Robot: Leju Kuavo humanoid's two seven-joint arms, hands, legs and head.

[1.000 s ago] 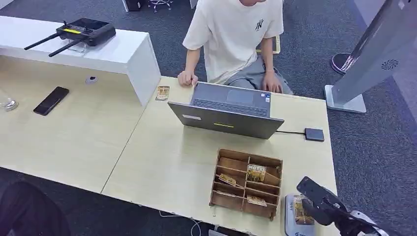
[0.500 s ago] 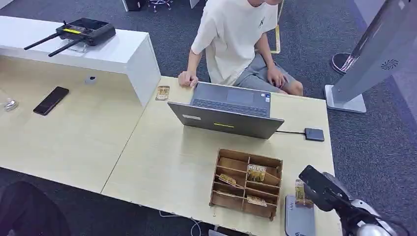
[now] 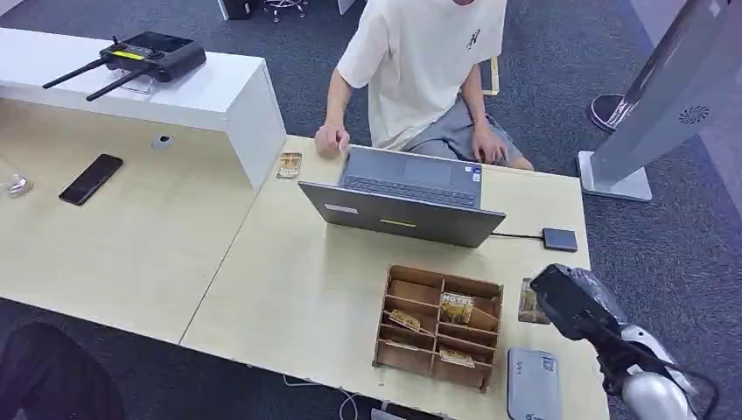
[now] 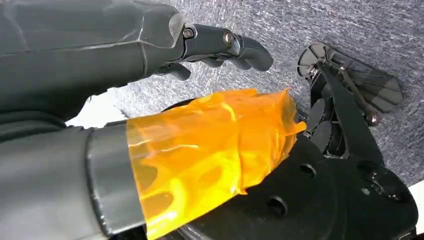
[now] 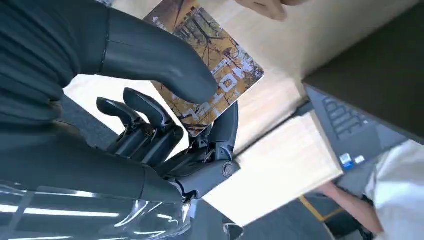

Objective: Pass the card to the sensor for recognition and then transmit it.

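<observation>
The right hand [image 3: 573,302] pinches the card [image 3: 528,302] between its thick thumb and a dark finger; the other fingers curl in below it. The card hangs over the table [image 3: 289,289] near the right edge, between the wooden box [image 3: 439,325] and the hand. The grey sensor [image 3: 533,395] lies flat at the near right corner, just in front of the card and apart from it.

The laptop [image 3: 404,194] stands open across the middle of the table, between the card and the person [image 3: 424,66] sitting on the far side. A small black box [image 3: 559,239] with a wire lies beside the laptop, near the right edge. There is bare table between it and the card.

The left hand [image 4: 150,100] hangs over grey carpet, its dark fingers a little bent and holding nothing.
</observation>
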